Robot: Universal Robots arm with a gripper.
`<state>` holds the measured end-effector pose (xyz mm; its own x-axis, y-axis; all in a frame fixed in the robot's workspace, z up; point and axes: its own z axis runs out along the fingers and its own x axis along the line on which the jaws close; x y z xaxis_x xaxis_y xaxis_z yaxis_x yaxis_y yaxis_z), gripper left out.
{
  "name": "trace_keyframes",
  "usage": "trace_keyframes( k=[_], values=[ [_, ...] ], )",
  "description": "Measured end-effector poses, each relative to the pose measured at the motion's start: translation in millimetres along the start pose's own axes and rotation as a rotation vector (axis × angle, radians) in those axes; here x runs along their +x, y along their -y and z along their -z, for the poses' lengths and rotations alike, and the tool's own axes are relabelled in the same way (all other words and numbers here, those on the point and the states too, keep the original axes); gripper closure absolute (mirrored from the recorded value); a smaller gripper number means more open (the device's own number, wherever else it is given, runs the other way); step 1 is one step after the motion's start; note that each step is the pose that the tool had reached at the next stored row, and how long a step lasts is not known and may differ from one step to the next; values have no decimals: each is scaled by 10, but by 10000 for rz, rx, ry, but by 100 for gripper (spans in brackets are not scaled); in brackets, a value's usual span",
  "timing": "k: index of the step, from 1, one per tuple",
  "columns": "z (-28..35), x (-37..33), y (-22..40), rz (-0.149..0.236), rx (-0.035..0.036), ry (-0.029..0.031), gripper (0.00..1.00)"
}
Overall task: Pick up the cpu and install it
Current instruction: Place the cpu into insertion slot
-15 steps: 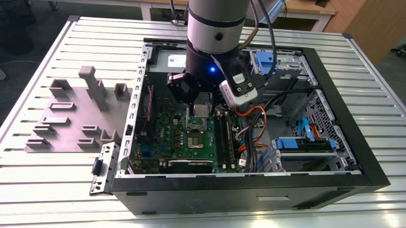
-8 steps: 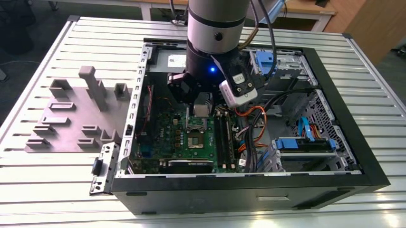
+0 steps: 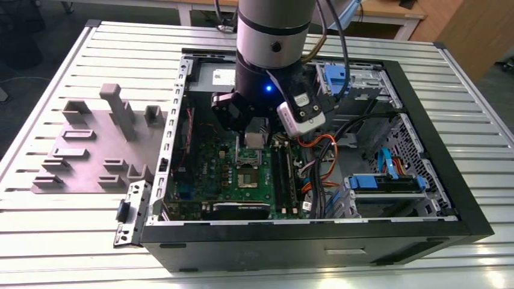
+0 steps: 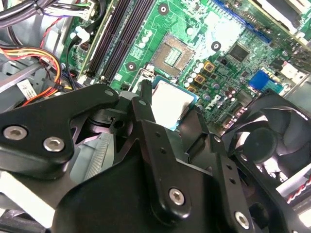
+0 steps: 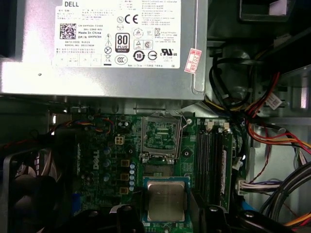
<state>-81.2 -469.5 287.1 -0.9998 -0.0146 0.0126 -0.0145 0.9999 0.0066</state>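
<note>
The cpu's top is showing dull brushed metal, the pincer is looking matt black, the motherboard is gleaming glossy green, and the ribbed worktop is shining pale metal.

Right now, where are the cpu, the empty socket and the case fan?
cpu (image 5: 166,201): first wrist view, middle of its metal top.
empty socket (image 5: 160,136): first wrist view, centre of its contact field.
case fan (image 4: 266,141): second wrist view, on its black rotor.
</note>
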Motion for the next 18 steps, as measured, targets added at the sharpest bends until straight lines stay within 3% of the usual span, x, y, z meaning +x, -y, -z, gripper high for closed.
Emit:
trace_keyframes(
  k=[4, 9, 18],
  values=[
    [-67, 2, 18, -67, 5, -3, 53],
    [-155, 2, 134, -113, 0, 4, 53],
    [-319, 0, 142, -204, 2, 3, 53]
  ],
)
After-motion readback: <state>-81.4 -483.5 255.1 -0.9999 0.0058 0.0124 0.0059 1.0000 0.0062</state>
